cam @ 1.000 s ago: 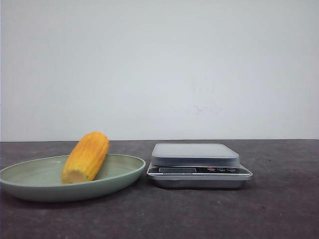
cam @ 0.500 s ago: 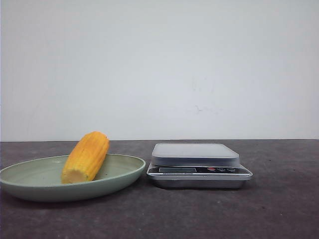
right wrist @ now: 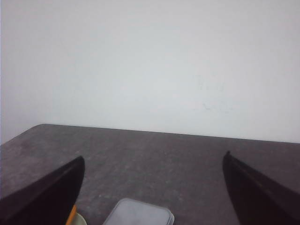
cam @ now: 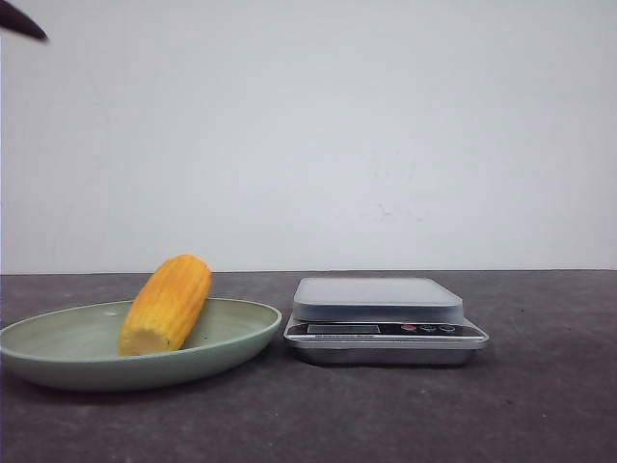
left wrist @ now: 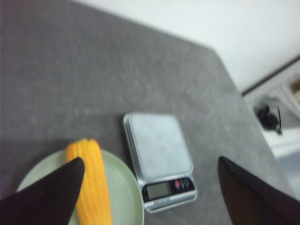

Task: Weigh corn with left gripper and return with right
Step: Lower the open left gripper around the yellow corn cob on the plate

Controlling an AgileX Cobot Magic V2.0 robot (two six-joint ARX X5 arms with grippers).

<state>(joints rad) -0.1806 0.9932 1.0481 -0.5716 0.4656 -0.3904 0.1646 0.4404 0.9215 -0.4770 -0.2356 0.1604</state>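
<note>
The corn (cam: 167, 304) is a short yellow-orange cob lying on a pale green plate (cam: 58, 359) at the left of the table, blunt cut end toward me. It also shows in the left wrist view (left wrist: 91, 180). A silver scale (cam: 378, 299) stands just right of the plate, its platform bare. My left gripper (left wrist: 150, 161) is open and empty, high above the plate and scale; one black fingertip (cam: 21, 21) shows at the top left of the front view. My right gripper (right wrist: 152, 161) is open and empty, held back from the scale (right wrist: 139, 213).
The table is dark grey with a white wall behind. In the left wrist view the table's edge and a white frame with a black fitting (left wrist: 269, 117) lie beyond the scale (left wrist: 159, 157).
A black fingertip of the left gripper has come into the top left corner of the front view. The corn, plate and scale have not moved.
</note>
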